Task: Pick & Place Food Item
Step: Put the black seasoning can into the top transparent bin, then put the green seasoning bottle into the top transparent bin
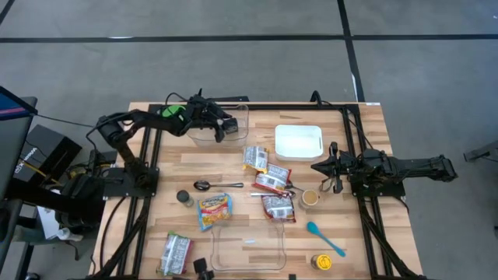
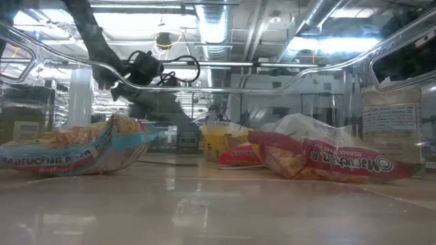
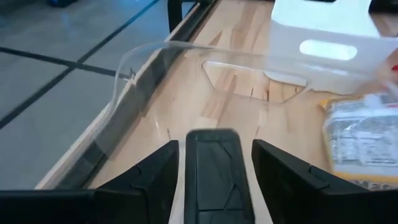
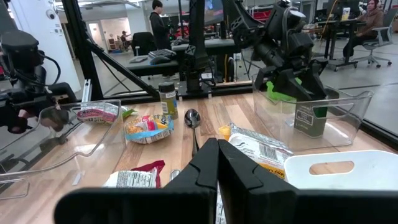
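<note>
My left gripper [image 1: 226, 130] reaches into the clear plastic bin [image 1: 236, 115] at the table's far edge, pointing slantwise down. A dark jar with a pale label [image 4: 309, 118] stands upright on the bin's floor beneath it. In the left wrist view the jar's dark top [image 3: 214, 174] lies between the open fingers, with a thin gap on each side. My right gripper [image 1: 322, 166] waits shut above the table's right side. Noodle packets [image 1: 272, 180] lie flat around the table's middle.
A white tray [image 1: 299, 141] stands right of the bin, with a packet [image 3: 364, 134] beside it. A second clear container [image 1: 249, 245] sits at the near edge. A spoon [image 1: 214, 185], a small jar [image 1: 184, 197], a cup [image 1: 310, 197] and a teal spoon [image 1: 323, 237] lie about.
</note>
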Tool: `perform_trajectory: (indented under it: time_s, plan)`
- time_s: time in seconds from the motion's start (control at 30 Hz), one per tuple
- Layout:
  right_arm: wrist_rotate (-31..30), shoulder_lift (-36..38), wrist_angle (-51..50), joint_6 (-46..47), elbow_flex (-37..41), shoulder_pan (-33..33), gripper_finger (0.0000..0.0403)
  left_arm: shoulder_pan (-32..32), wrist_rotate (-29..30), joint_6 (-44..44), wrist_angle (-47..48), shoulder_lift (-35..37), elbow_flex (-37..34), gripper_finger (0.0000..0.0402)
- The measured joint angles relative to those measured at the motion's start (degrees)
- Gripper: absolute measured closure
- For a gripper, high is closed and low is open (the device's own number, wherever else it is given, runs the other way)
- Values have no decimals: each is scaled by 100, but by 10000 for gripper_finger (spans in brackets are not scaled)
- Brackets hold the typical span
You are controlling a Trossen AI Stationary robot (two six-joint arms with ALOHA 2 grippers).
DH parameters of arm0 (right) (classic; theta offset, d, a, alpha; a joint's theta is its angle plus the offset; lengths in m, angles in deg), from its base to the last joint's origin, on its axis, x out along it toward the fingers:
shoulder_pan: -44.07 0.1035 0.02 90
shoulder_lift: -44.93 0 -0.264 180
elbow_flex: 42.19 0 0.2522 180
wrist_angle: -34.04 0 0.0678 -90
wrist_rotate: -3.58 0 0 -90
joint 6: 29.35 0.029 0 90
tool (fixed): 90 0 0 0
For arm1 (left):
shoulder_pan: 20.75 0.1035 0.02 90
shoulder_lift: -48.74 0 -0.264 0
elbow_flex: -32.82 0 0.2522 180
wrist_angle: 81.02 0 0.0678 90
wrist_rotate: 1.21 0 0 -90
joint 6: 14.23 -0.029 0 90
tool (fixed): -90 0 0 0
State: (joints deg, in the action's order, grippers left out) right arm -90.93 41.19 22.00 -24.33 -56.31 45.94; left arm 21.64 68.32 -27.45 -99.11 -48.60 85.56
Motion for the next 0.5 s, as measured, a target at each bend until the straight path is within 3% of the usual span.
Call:
perform_trajectory:
  time_s: [0.5]
  plan:
    - [2,1,0,0,-1,0,403,-139,-11,20,1528,1874,2,210]
